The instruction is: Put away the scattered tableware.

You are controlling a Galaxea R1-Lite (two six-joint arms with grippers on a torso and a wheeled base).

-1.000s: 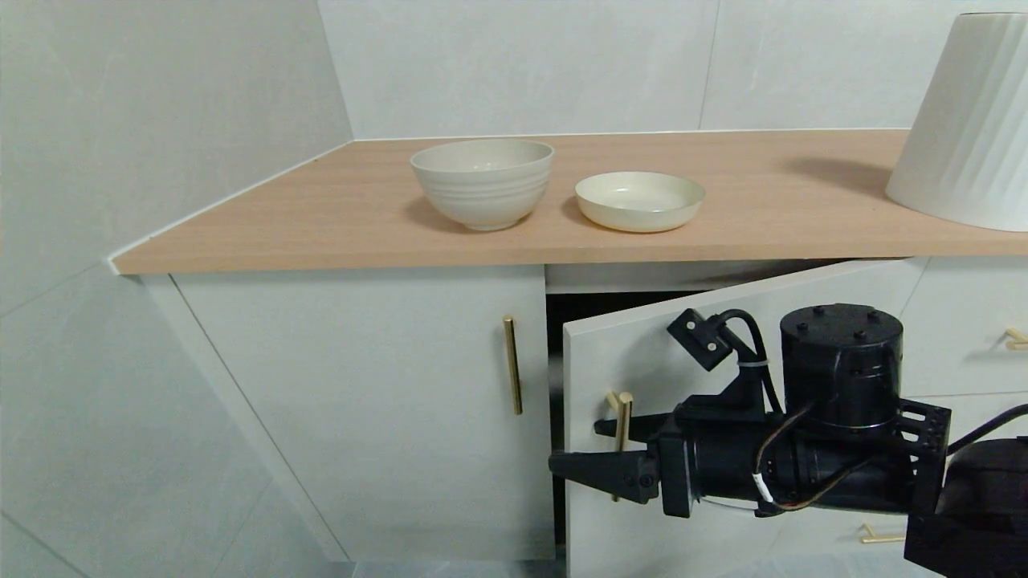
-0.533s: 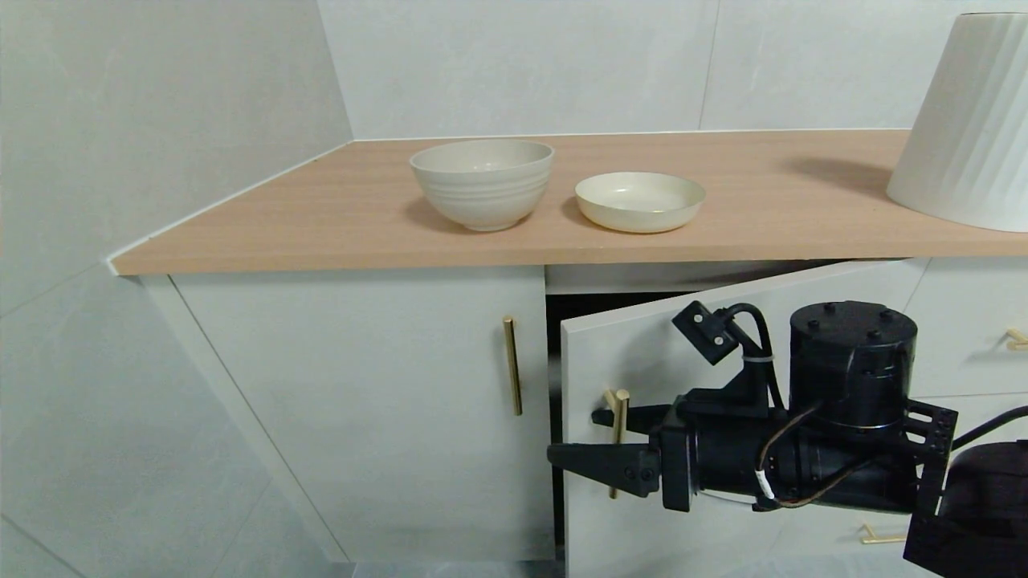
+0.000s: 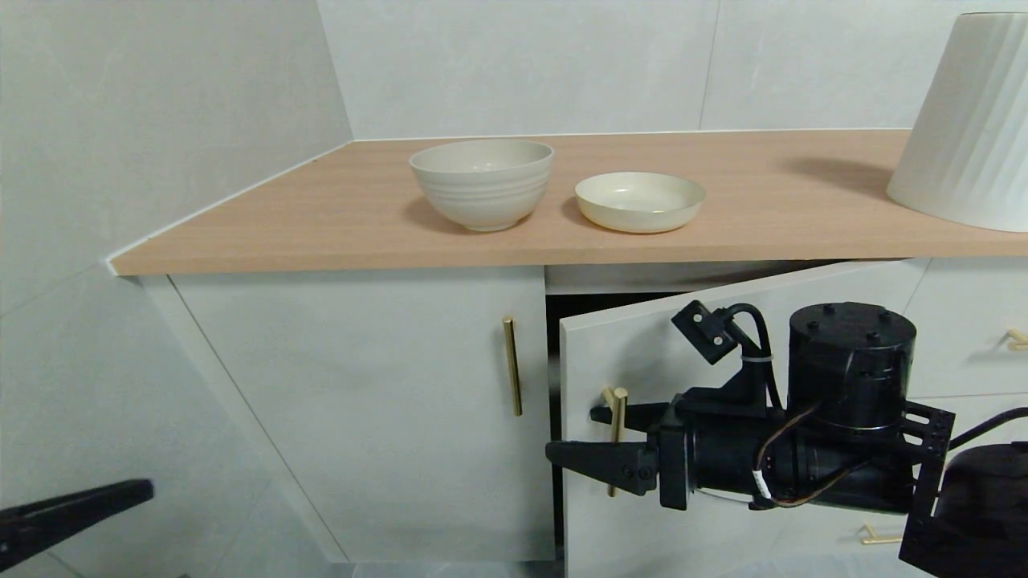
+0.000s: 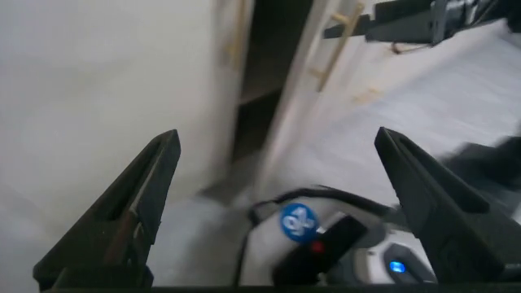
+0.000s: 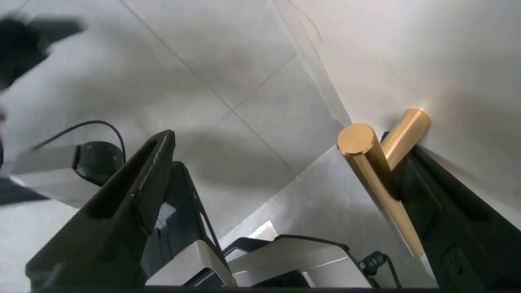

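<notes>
On countertop point(image 3: 763, 210), bowl point(image 3: 482, 186) beside plate point(image 3: 640, 201) (apart)

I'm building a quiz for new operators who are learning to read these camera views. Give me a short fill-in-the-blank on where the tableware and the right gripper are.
1. The bowl and the shallow dish both sit on the ___.
2. The shallow dish stands to the robot's ___ of the bowl.
3. The right gripper has its fingers on either side of the gold handle of the cabinet door that stands ___, not shut.

Missing words: countertop; right; ajar
</notes>
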